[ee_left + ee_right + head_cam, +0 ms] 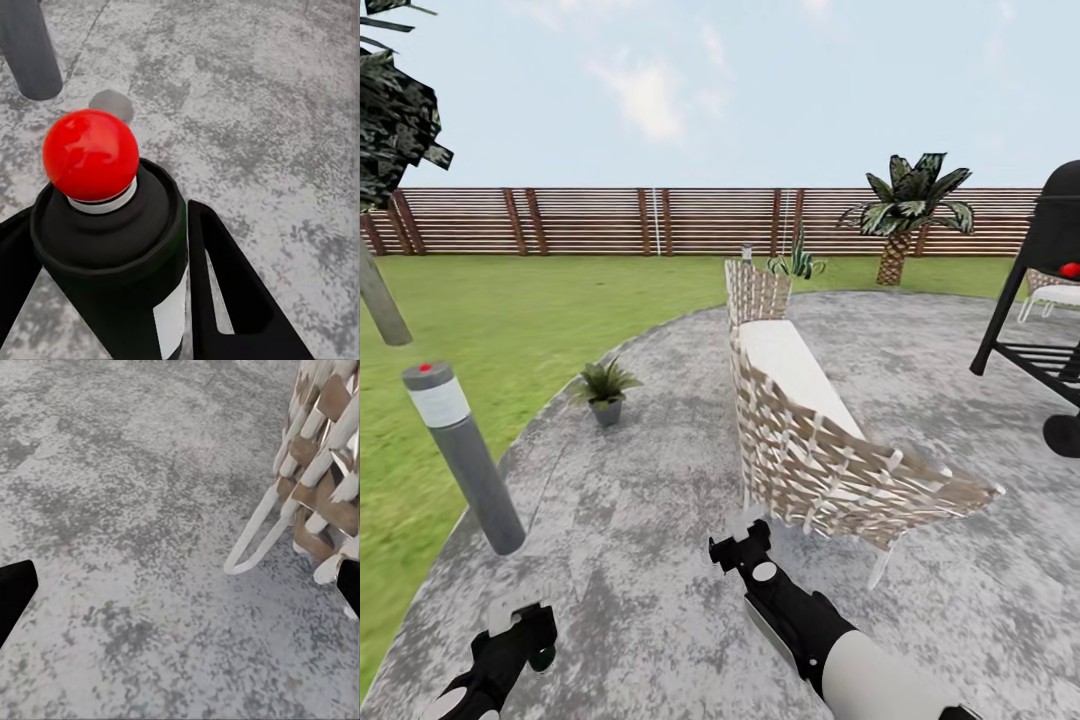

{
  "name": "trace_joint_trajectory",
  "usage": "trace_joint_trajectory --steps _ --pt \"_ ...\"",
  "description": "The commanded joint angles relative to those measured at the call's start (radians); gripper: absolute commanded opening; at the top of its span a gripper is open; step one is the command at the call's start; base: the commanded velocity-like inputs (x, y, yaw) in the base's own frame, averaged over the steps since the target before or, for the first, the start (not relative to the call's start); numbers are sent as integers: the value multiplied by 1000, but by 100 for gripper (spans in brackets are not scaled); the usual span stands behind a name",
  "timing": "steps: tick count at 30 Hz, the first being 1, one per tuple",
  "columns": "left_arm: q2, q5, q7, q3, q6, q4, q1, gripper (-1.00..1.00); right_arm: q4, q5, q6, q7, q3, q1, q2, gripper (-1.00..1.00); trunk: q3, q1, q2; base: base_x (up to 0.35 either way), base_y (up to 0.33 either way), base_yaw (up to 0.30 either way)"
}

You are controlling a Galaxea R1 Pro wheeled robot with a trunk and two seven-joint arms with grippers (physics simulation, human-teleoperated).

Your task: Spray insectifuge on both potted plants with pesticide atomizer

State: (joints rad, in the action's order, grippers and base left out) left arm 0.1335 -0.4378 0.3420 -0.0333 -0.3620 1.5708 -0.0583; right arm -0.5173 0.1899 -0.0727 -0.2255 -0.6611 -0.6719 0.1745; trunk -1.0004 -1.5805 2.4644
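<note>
Grey paving stretches ahead to the potted plant, nearer the left gripper, whose jaws clamp the upright pesticide atomizer; right gripper's jaws are apart.

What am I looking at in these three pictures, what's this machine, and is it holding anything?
These are computer renders from a simulated two-armed robot on wheels, steered by a person. The big picture comes from a camera on its head, looking down over both arms at a garden: grey stone paving, lawn, a brown slat fence, a woven lounge chair, a black grill and a grey bollard lamp. A small potted plant stands at the paving's edge, and a second plant shows behind the chair.

The other two pictures come from cameras near each claw. The left claw is closed on the pesticide atomizer, a dark spray bottle with a red tip. The right claw is open and empty, over paving beside the chair's leg.
</note>
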Motion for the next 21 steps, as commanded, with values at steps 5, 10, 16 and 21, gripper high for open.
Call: trace_joint_trajectory --steps 5,10,16,21 --pt "0 1 0 0 0 0 0 -100 -2 -1 1 0 0 0 0 100 0 0 0 322 0 0" --pt "0 1 0 0 3 0 0 -100 -3 -1 1 0 0 0 0 100 0 0 0 322 0 0" --pt "0 -1 -1 0 3 0 0 -100 -3 -1 0 0 0 0 0 100 0 0 0 322 0 0" --pt "0 -1 0 -2 3 0 0 -100 0 1 -9 0 3 -1 0 100 0 0 0 322 0 0"
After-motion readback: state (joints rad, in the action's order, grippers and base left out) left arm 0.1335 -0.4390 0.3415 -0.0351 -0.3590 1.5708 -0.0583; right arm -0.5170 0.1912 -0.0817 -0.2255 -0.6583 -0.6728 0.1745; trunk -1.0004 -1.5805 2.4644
